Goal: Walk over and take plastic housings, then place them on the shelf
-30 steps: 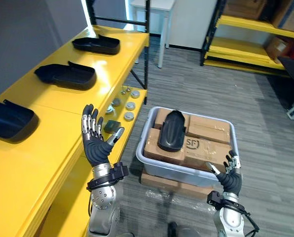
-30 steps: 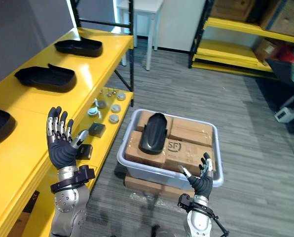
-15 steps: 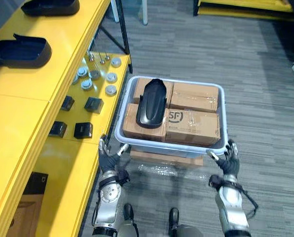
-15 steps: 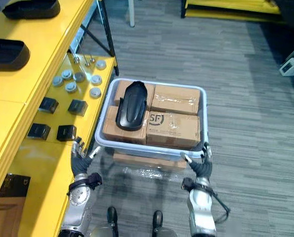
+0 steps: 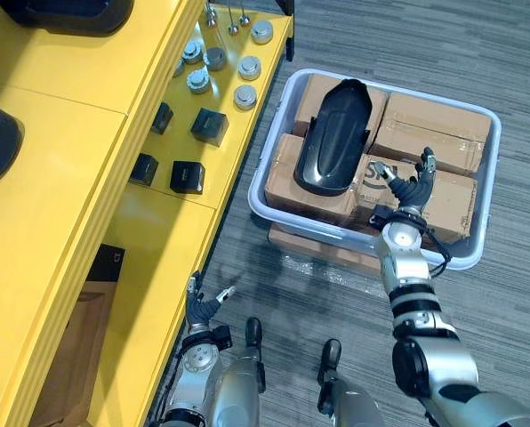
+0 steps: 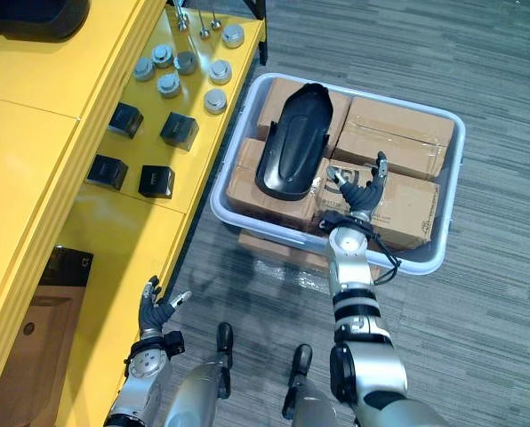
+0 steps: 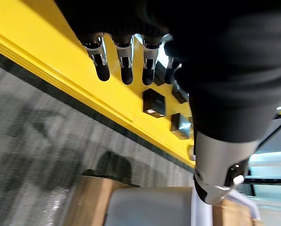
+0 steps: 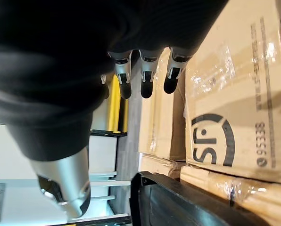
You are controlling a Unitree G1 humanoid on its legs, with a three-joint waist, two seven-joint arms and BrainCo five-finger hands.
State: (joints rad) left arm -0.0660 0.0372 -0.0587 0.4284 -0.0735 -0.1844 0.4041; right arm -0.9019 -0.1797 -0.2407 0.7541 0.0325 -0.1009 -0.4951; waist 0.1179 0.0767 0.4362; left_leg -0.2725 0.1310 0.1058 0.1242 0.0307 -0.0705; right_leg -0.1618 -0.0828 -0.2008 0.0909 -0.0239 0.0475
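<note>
We are at the pick-up step. Our right hand (image 5: 411,189), fingers spread and empty, hovers over the cardboard boxes (image 5: 443,133) in the grey bin (image 5: 269,151), centre right. The black plastic housing (image 5: 332,138) lies just left of it, ungrasped; next we should reach across and close round it. Our left hand (image 5: 201,307) hangs open, lower left.

Warehouse: yellow shelf (image 5: 60,205); boxed bin (image 5: 483,178)

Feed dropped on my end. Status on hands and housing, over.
Right hand open, above the boxes in the bin, beside the housing, not gripping. Left hand open, low by the yellow shelf. Nothing blocking the housing.
</note>
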